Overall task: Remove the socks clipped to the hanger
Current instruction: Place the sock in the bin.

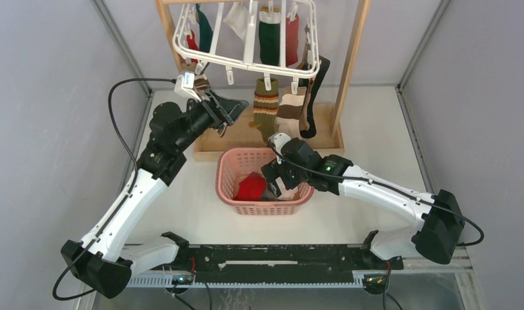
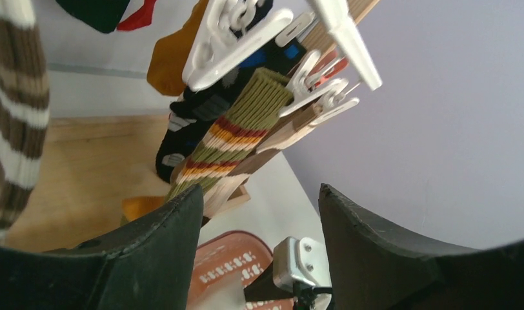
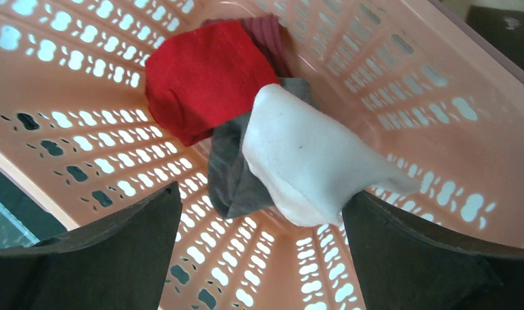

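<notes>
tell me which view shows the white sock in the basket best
Right wrist view: the white sock lies close and unobstructed on a grey sock in the pink basket. From the top the right claw mostly covers it; the left wrist view misses it.

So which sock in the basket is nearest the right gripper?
The white fabric sock, reaching toward the right gripper; red sock and grey sock lie behind.

Left gripper [image 2: 259, 194] high, right gripper [image 3: 262, 200] low (jaws apart).

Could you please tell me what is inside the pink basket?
A red sock, a grey sock and a white sock lie in the basket, the white on top. A maroon sock beneath the red one is partly covered.
</notes>
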Robot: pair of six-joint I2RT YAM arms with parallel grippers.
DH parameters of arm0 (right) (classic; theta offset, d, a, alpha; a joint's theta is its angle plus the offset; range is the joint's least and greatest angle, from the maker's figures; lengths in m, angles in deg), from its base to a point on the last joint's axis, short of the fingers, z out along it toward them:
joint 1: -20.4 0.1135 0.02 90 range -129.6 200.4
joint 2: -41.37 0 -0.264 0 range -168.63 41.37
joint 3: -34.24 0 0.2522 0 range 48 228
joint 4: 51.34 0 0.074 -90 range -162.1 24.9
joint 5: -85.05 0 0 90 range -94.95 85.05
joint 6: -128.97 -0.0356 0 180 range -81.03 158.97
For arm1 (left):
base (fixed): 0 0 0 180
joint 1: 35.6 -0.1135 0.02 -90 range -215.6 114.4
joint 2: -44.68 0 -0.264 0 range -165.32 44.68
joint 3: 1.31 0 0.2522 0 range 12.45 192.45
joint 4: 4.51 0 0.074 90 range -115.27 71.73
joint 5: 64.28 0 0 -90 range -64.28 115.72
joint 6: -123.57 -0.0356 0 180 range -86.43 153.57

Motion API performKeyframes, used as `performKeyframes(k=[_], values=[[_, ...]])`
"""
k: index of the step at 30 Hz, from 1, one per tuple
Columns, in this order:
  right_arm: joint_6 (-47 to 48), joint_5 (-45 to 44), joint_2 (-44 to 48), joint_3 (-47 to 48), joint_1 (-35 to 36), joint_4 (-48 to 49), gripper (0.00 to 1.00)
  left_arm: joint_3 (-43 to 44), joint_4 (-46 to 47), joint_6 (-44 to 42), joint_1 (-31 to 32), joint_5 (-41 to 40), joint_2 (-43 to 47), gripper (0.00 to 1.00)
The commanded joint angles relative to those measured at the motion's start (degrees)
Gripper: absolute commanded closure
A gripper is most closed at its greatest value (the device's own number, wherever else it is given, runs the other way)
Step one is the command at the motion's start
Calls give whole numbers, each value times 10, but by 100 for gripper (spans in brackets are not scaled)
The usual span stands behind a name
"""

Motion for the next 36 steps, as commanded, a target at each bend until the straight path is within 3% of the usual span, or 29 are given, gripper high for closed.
performKeyframes(k=[1, 15, 16, 17, 18, 22, 36], values=[[11, -34, 26, 19, 6, -9, 0, -17, -32, -35, -2, -12, 30, 29], [-21, 74, 122, 18, -10, 46, 0, -45, -89, -69, -2, -18, 110, 22], [-25, 83, 127, 18, -12, 51, 0, -46, -94, -72, -2, -19, 116, 21], [-28, 91, 131, 19, -13, 55, 0, -46, -98, -74, -2, -21, 123, 7], [-32, 96, 134, 18, -16, 57, 0, -46, -103, -76, -2, -22, 128, 1], [-43, 120, 147, 14, -34, 70, 0, -41, -125, -87, -2, -28, 144, 0], [-94, 243, 204, -22, -232, 147, 4, -39, -142, -73, -2, -37, 167, 0]])
